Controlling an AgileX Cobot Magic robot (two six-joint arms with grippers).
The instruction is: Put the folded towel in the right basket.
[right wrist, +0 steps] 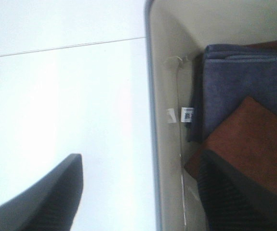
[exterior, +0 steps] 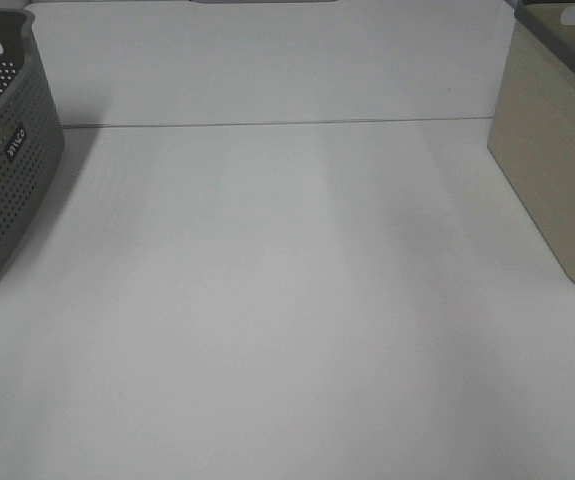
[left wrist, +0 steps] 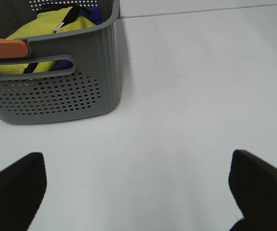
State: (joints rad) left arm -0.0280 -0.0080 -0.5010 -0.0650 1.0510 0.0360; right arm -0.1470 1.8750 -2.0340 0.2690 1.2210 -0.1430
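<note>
The right basket point(exterior: 557, 170) is beige and stands at the table's right edge. In the right wrist view its inner wall point(right wrist: 169, 86) shows, with a folded rust-brown towel point(right wrist: 254, 144) lying inside on a folded blue towel point(right wrist: 246, 82). My right gripper point(right wrist: 140, 159) is open and empty, straddling the basket's rim; one finger point(right wrist: 234, 192) is over the brown towel and the other is over the table. My left gripper point(left wrist: 137, 156) is open and empty above bare table, near the grey basket. Neither gripper shows in the high view.
A grey perforated basket point(exterior: 7, 160) stands at the left edge. In the left wrist view its wall point(left wrist: 56, 94) holds yellow cloth point(left wrist: 42, 26) and something blue, with an orange handle pad point(left wrist: 6, 48). A seam point(exterior: 267, 123) runs across the white table.
</note>
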